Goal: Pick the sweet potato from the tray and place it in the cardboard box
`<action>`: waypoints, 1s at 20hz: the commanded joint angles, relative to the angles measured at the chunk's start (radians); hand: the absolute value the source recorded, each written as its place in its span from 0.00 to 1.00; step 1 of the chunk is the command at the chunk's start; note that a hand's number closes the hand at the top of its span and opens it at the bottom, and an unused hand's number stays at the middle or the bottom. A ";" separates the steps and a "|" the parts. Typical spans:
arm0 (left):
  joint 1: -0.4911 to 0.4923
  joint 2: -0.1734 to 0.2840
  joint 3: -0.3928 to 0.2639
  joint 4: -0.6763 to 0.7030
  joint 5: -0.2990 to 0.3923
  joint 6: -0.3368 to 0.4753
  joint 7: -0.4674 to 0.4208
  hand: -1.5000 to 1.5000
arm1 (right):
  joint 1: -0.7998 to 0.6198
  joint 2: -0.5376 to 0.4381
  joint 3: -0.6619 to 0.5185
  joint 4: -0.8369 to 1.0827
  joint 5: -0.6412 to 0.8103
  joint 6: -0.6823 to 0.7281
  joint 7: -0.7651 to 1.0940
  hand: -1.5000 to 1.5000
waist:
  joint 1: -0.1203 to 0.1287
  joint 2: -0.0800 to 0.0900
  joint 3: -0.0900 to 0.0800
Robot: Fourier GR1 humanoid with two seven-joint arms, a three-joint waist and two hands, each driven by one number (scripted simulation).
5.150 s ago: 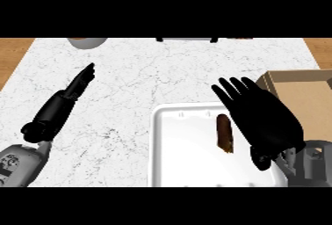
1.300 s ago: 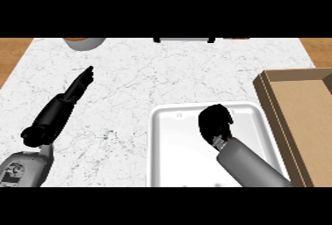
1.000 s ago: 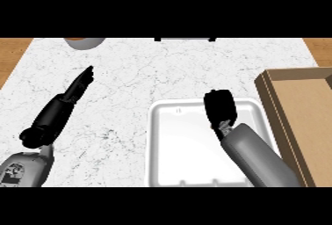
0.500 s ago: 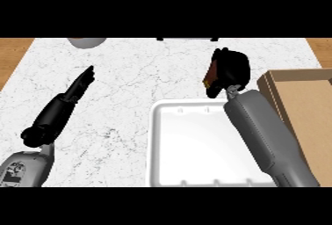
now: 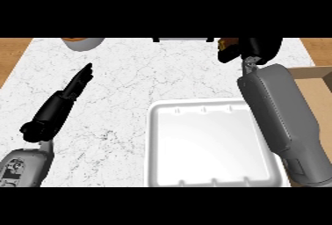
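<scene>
My right hand [image 5: 254,48] is raised high over the counter's far right, beyond the white tray [image 5: 211,145], its fingers curled round the brown sweet potato [image 5: 224,44]; only a small bit of the potato shows at the hand's left side. The tray holds nothing. The cardboard box [image 5: 314,77] lies to the right, mostly hidden behind my grey right forearm. My left hand [image 5: 76,82] rests open on the left of the counter, fingers straight and pointing away.
A bowl [image 5: 83,42] with an orange inside sits at the far left edge of the counter. A dark object [image 5: 183,39] shows at the far middle edge. White marble counter lies between my left arm and the tray.
My right hand has lifted the sweet potato off the tray and carried it up and away toward the far right. The tray now holds nothing. The left hand has not moved.
</scene>
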 commanded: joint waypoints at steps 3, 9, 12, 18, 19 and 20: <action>0.028 -0.024 -0.008 -0.023 -0.010 0.012 0.014 0.50 | 0.018 -0.067 -0.092 -0.130 0.048 -0.027 0.176 1.00 | -0.011 -0.005 0.000; 0.070 -0.001 0.012 -0.040 -0.013 -0.017 -0.020 0.50 | 0.128 -0.224 -0.239 -0.157 -0.028 -0.057 0.091 1.00 | -0.004 0.000 0.000; 0.018 -0.022 0.022 -0.006 -0.031 -0.002 -0.010 0.50 | 0.140 -0.268 -0.247 -0.182 -0.029 0.029 0.090 1.00 | -0.004 0.000 0.000; 0.059 -0.016 0.021 -0.017 -0.034 -0.015 -0.020 0.50 | 0.280 -0.347 -0.336 -0.111 -0.176 0.187 -0.031 1.00 | -0.012 -0.002 0.000; -0.018 -0.025 0.023 0.000 -0.032 -0.010 0.017 0.50 | 0.204 -0.369 -0.365 -0.016 -0.206 0.233 -0.040 1.00 | -0.004 0.004 0.000; 0.073 -0.048 -0.002 -0.021 -0.056 0.012 -0.029 0.50 | 0.266 -0.360 -0.382 -0.081 -0.248 0.279 -0.038 1.00 | -0.011 -0.002 0.000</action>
